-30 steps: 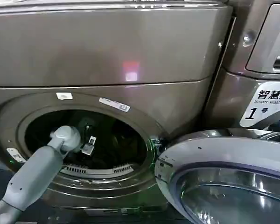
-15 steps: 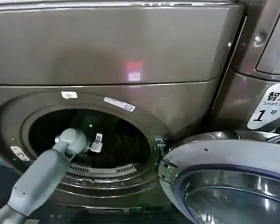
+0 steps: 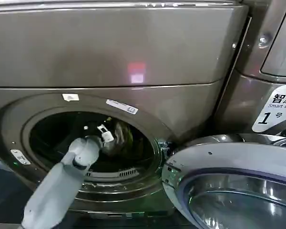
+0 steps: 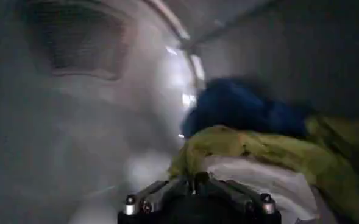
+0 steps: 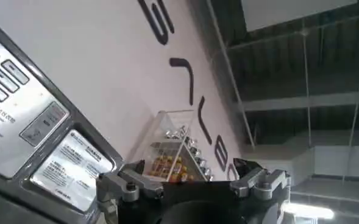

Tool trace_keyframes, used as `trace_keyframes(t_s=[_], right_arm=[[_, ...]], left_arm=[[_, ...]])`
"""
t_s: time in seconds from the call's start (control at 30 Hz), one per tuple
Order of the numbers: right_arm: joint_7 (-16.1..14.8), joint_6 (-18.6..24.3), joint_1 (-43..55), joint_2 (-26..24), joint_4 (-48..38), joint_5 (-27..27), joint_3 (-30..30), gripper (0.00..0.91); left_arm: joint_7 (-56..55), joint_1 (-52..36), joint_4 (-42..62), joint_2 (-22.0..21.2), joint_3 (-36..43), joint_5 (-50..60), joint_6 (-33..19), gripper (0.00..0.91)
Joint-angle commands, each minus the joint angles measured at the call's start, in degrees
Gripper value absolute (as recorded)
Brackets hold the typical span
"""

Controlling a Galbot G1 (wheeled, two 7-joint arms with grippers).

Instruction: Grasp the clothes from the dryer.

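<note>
Inside dryer drum, clothes heaped: navy, yellow-green, white; left gripper near, jaws' state unclear.

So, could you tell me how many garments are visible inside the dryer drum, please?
3: a navy one at the back, a yellow-green one in front of it, and a white one nearest the left gripper. More may be hidden underneath.

Pale wall carries big dark lettering; overhead, dark ceiling beams and a bright lamp.
</note>
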Motion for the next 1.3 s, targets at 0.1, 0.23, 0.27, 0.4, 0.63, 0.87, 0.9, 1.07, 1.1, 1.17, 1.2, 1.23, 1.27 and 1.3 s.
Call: trace_keyframes(t_s=[0.1,0.23,0.27,0.4,0.63,0.87,0.9,1.07,1.1,1.17,1.2,1.23,1.27,1.3], right_arm=[[0.2,0.2,0.0,0.7,0.3,0.1,0.0,0.907],[0.4,0.3,-0.2,1.1,0.4,0.4,0.4,0.907],[0.4,0.3,-0.2,1.2,0.5,0.6,0.6,0.907],[0.8,0.4,-0.2,1.5,0.6,0.9,0.8,0.907],[0.9,0.3,0.1,1.9,0.7,1.0,0.4,0.907],[1.3,-0.2,0.6,2.1,1.0,0.4,-0.1,0.907],[1.3,-0.2,0.6,2.1,1.0,0.4,-0.2,0.907],[1.7,-0.4,0.8,1.9,0.8,0.3,-0.2,0.907],[1.8,-0.4,0.8,1.9,0.8,0.3,-0.3,0.907],[1.8,-0.7,0.8,2.0,1.0,0.0,-0.4,0.907],[1.8,-0.8,0.8,2.0,1.1,0.0,-0.5,0.907],[1.8,-0.8,0.8,2.0,1.1,0.0,-0.5,0.907],[1.7,-0.8,0.8,2.0,1.2,-0.1,-0.5,0.907],[1.7,-0.9,0.8,2.0,1.2,-0.1,-0.5,0.907]], left_arm=[[-14.4,16.4,-12.8,-14.4,-14.6,-20.0,-10.5,0.0],[-13.3,20.6,-17.1,-17.2,-16.3,-22.9,-13.4,0.0],[-13.1,21.8,-18.4,-17.9,-16.6,-23.5,-14.2,0.0],[-12.3,26.1,-22.5,-19.6,-16.9,-24.1,-16.2,0.0],[-12.1,31.3,-25.2,-20.0,-16.9,-21.5,-15.8,0.0],[-12.2,32.0,-25.9,-19.9,-17.0,-21.6,-15.1,0.0],[-12.3,32.0,-26.0,-19.8,-17.0,-21.6,-14.9,0.0],[-12.2,31.6,-25.5,-19.6,-17.2,-21.9,-14.9,0.0],[-12.2,31.6,-25.5,-19.6,-17.2,-21.9,-14.9,0.0],[-12.2,31.5,-25.6,-19.5,-17.2,-21.9,-14.9,0.0],[-12.1,31.5,-25.6,-19.5,-17.1,-21.9,-14.9,0.0],[-12.1,31.5,-25.6,-19.5,-17.2,-21.9,-14.9,0.0],[-12.1,31.4,-25.6,-19.5,-17.2,-22.0,-14.9,0.0],[-12.0,31.4,-25.6,-19.5,-17.1,-22.0,-14.9,0.0]])
